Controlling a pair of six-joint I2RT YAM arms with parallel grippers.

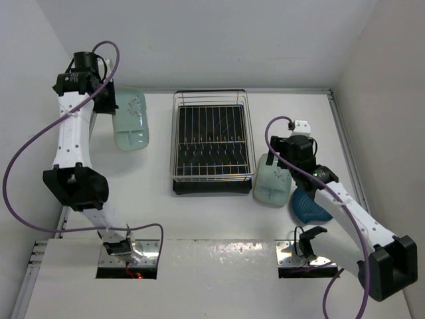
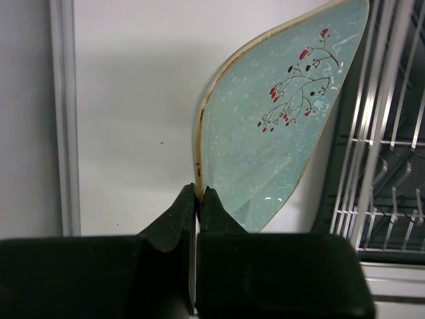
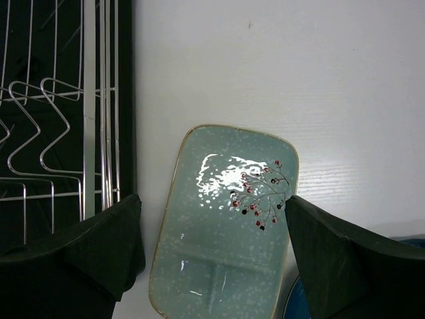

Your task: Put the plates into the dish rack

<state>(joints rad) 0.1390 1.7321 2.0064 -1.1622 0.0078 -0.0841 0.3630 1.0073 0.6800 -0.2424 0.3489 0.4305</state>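
While the left gripper (image 2: 199, 194) pinches one green plate (image 2: 265, 153) by its rim, left of the dish rack (image 1: 211, 92), the right gripper (image 3: 212, 203) hangs spread over the other green plate (image 3: 219, 259), flat at the rack's right.

My left gripper (image 2: 198, 194) is pinched tight on the rim of a mint-green plate (image 2: 265, 159). The plate rises on edge ahead of the gripper, leaning right. To the gripper's right I see the dish rack (image 2: 388, 146), with white worktop (image 2: 133, 100) beyond.
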